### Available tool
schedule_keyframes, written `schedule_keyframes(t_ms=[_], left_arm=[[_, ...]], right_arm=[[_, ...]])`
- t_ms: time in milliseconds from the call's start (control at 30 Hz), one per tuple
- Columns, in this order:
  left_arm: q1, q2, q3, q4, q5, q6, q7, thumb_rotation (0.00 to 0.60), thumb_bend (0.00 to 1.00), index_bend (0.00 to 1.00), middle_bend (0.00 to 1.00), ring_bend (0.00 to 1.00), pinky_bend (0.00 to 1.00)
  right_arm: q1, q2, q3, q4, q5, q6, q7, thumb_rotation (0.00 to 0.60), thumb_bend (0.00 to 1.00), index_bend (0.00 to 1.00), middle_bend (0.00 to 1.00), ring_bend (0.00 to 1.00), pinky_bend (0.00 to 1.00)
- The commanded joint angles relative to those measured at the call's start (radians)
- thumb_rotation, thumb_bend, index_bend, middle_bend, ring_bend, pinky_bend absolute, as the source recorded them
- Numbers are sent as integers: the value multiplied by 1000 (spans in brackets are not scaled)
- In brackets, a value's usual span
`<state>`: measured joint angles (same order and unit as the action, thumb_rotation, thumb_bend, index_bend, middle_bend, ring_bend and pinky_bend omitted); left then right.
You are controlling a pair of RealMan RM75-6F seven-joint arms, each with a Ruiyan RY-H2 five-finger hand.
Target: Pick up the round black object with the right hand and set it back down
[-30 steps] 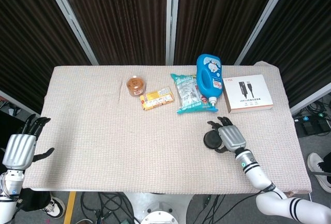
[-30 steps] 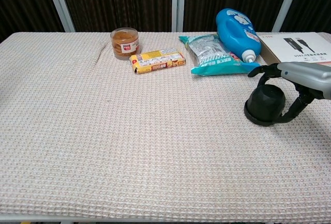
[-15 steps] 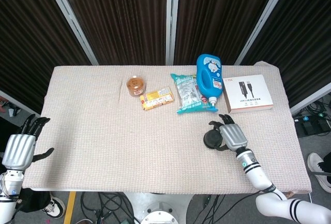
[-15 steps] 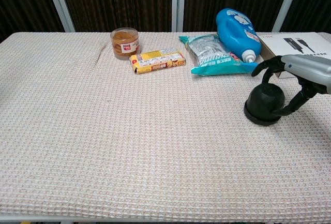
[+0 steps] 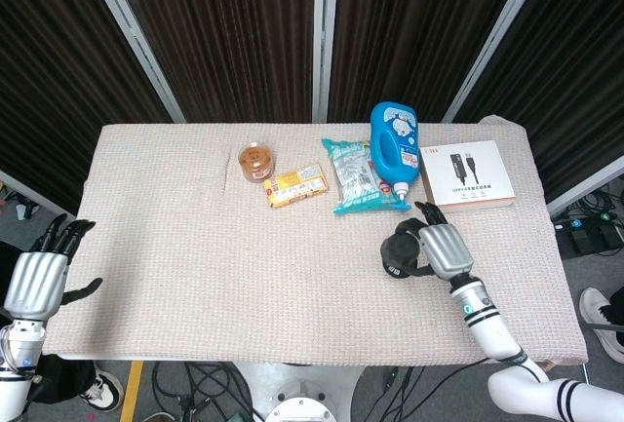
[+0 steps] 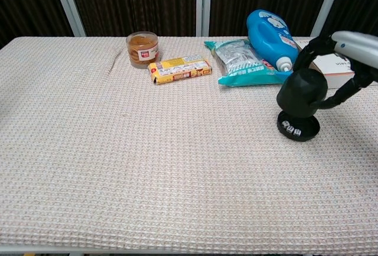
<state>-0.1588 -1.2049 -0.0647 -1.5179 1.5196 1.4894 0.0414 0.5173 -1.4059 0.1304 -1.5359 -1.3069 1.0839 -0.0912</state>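
At the far left of the head view, the left hand [image 5: 34,281] hangs off the bench's [image 5: 195,276] left edge, fingers spread apart and holding nothing; the chest view does not show it. The bench is covered by a beige waffle-weave cloth.

Along the back of the bench, a small clear jar [image 6: 142,48] with an orange-brown filling stands upright. Just beside it on the right lies a yellow snack packet [image 6: 179,68], flat and slightly angled. Further right lies a teal and silver bag [image 6: 242,62], and against its right side rests a blue bottle [image 6: 270,31] on its side, white cap pointing toward the near edge. To the right of the bottle a white box [image 5: 469,175] printed with a cable picture lies flat near the back right corner.

In front of the bottle's cap, the right hand [image 6: 348,61] grips the round black object [image 6: 302,89] from the right, with dark fingers [image 6: 307,48] curling over its top and another reaching under its right side. The object, a dome-shaped cup, is raised clear of the cloth. Directly beneath it a flat black disc [image 6: 298,125] lies on the bench, carrying 3 small white dice [image 6: 290,128] in a row.
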Motion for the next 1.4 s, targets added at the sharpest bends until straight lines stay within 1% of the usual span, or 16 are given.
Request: schedule_keyframes(t_ms=[33, 167, 267, 433, 600, 733, 800, 900, 967, 1067, 1167, 1267, 1333, 1400], left_arm=[[0, 1, 0, -3, 0, 0, 2, 600, 133, 169, 154, 62, 306], [0, 2, 0, -6, 1, 1, 5, 600, 132, 169, 154, 62, 306], [-1, 2, 0, -8, 1, 1, 8, 600, 132, 169, 154, 62, 306], [-1, 2, 0, -13, 1, 0, 16, 600, 133, 170, 154, 62, 306], [1, 6, 0, -18, -1, 1, 19, 600, 133, 169, 154, 62, 306], [1, 5, 1, -19, -2, -1, 20, 600, 133, 169, 154, 62, 305], [1, 4, 2, -18, -1, -1, 22, 600, 133, 169, 154, 62, 305], [1, 4, 1, -19, 0, 1, 23, 600, 133, 170, 154, 62, 306], [1, 5, 0, -20, 0, 2, 23, 600, 133, 170, 154, 62, 306], [2, 7, 0, -23, 1, 4, 25, 600, 133, 169, 154, 62, 306], [3, 8, 0, -28, 2, 7, 29, 600, 133, 169, 154, 62, 306], [4, 12, -3, -37, 2, 11, 36, 600, 133, 169, 154, 62, 306], [5, 16, -4, -46, 1, 14, 43, 600, 133, 169, 154, 62, 306], [6, 20, -5, -53, -1, 16, 49, 600, 133, 169, 154, 62, 306]], right_arm=[[-29, 55, 13, -38, -21, 54, 23, 600, 101, 422, 448, 39, 0], [-64, 102, 12, -29, -5, 79, 52, 600, 101, 423, 448, 38, 0], [-85, 117, -4, -1, 14, 68, 72, 600, 101, 424, 448, 38, 0], [-103, 96, -31, 64, 31, 34, 99, 600, 101, 424, 444, 38, 0], [-104, 63, -38, 123, 37, 9, 107, 600, 101, 424, 440, 38, 0], [-103, 51, -38, 147, 45, -8, 104, 600, 101, 424, 430, 38, 0], [-101, 54, -41, 149, 48, -25, 105, 600, 86, 395, 400, 30, 0], [-99, 65, -42, 140, 48, -43, 115, 600, 13, 230, 244, 0, 0], [-100, 70, -41, 137, 40, -41, 129, 600, 0, 158, 168, 0, 0], [-102, 83, -41, 126, 32, -42, 141, 600, 0, 85, 85, 0, 0], [-110, 103, -39, 104, 16, -24, 153, 600, 0, 59, 53, 0, 0], [-130, 133, -34, 60, -30, 36, 194, 600, 0, 56, 44, 0, 0], [-153, 161, -29, 27, -86, 111, 238, 600, 0, 56, 42, 0, 0], [-181, 188, -23, 6, -133, 203, 233, 600, 3, 56, 42, 0, 0]])
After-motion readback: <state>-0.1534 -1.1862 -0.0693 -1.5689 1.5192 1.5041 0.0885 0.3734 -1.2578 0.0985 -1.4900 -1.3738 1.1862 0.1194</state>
